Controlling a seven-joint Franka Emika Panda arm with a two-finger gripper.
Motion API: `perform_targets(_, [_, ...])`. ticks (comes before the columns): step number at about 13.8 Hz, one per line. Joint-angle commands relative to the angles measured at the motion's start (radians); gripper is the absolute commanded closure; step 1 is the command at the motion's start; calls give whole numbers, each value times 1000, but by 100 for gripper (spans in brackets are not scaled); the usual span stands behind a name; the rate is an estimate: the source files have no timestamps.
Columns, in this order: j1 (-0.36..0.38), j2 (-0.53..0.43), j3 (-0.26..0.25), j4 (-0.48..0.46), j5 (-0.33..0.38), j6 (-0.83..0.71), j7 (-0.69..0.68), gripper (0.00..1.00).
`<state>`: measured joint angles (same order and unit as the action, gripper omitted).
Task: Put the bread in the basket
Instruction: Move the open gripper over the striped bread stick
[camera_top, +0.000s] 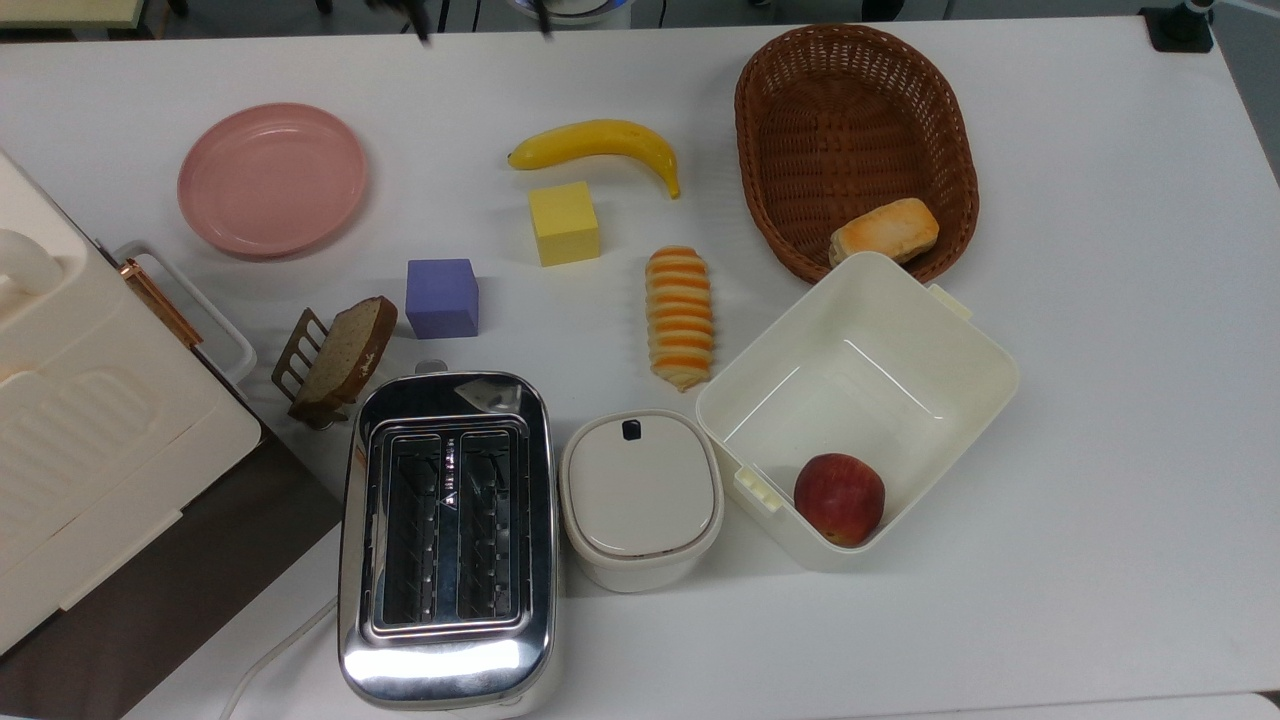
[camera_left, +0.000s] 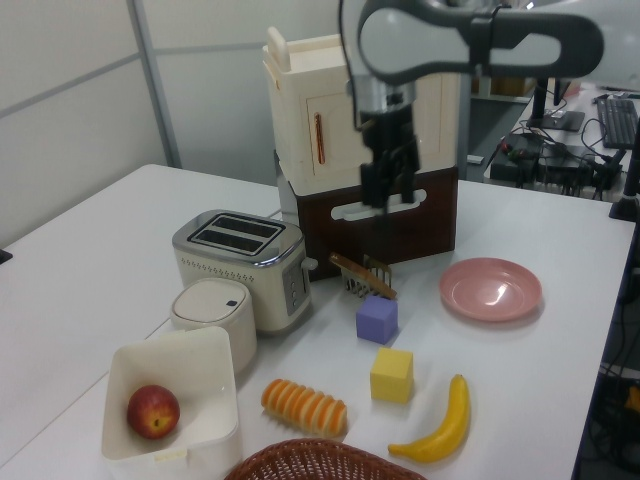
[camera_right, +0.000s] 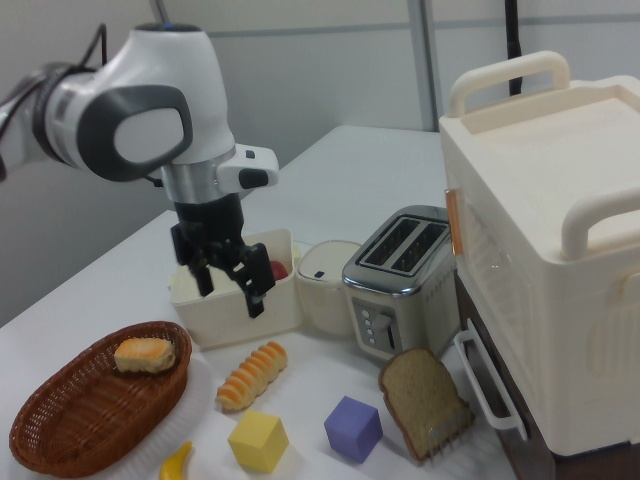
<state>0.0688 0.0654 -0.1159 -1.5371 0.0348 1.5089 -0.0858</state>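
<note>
The bread (camera_top: 680, 318), a long ridged loaf with orange and cream stripes, lies on the white table between the yellow cube and the cream tub; it also appears as the bread (camera_left: 304, 407) and the bread (camera_right: 251, 375). The dark wicker basket (camera_top: 800, 90) stands at the top view's upper right with a short golden bun (camera_top: 885, 232) at its near end. My gripper (camera_right: 230, 293) hangs open and empty, well above the table, up and to the right view's left of the bread. In the top view the gripper (camera_top: 480, 25) shows at the top edge.
A cream tub (camera_top: 960, 340) holding a red apple (camera_top: 839, 498) sits beside the bread and against the basket. Nearby are a banana (camera_top: 600, 143), a yellow cube (camera_top: 564, 223), a purple cube (camera_top: 442, 297), a pink plate (camera_top: 272, 178), a toast rack (camera_top: 335, 357), a toaster (camera_top: 447, 535) and a lidded pot (camera_top: 641, 495).
</note>
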Motion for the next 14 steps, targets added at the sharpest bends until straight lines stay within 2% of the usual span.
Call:
perform_targets(1, [-6,56,91,-70,-4,225,255,0])
perform_targets(3, [2,70,113,-130,-15,330,277,0])
perform_targets(6, [13,119,117,-130,-9,365,285,0])
perform_targets(9, [29,152,136,-170,-6,494,401,0])
perform_targets(12, [52,165,137,-210,-7,513,409,0])
perform_targets(14, [54,163,157,-238,-10,516,409,0])
